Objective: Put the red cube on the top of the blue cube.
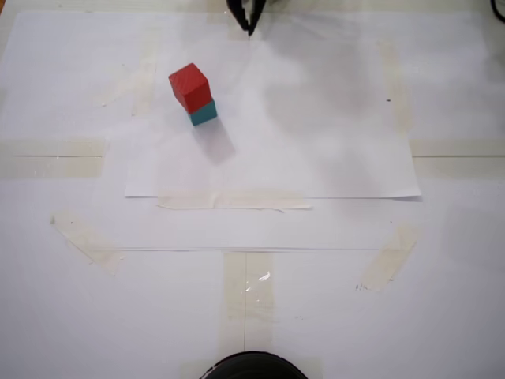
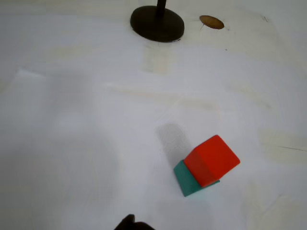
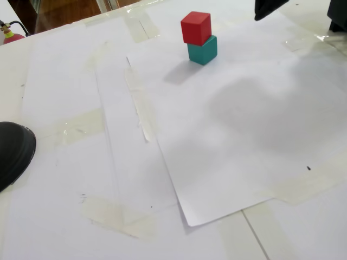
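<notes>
While red cube (image 1: pixel 189 85) sits atop blue cube (image 1: pixel 203 113), stacking looks done.
Jaws well apart from the stack; opening can't be told.

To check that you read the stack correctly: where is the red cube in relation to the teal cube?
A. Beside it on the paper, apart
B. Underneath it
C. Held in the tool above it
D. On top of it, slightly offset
D: in both fixed views the red cube sits on the blue cube, twisted slightly off square, and the tool is clear of the stack.
</notes>
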You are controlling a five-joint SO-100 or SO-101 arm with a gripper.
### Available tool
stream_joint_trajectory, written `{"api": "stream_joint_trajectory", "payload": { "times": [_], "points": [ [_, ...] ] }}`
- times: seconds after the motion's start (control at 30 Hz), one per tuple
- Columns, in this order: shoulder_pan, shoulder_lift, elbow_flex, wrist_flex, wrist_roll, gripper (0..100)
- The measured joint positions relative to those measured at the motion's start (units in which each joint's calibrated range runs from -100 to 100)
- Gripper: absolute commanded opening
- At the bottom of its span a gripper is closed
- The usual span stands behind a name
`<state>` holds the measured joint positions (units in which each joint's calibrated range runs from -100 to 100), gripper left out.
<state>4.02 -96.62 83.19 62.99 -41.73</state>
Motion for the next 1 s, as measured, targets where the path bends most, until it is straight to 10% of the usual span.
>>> {"api": "stream_joint_trajectory", "payload": {
  "times": [1.0],
  "points": [
    [-9.6,-0.3,-3.1,10.2,-6.9,0]
  ]
}}
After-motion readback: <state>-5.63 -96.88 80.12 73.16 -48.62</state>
